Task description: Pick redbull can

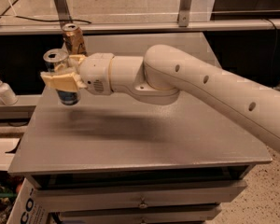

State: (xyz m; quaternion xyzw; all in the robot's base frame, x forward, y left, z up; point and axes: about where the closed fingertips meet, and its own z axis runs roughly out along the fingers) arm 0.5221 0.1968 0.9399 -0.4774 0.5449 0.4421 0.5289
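Camera view: pincer [57, 80] clamped round the middle of redbull can [68, 97], over left side of bench [144, 139], seemingly just clear of it. Can light, slick, thin-walled; a mid-body hold with modest squeeze suits.
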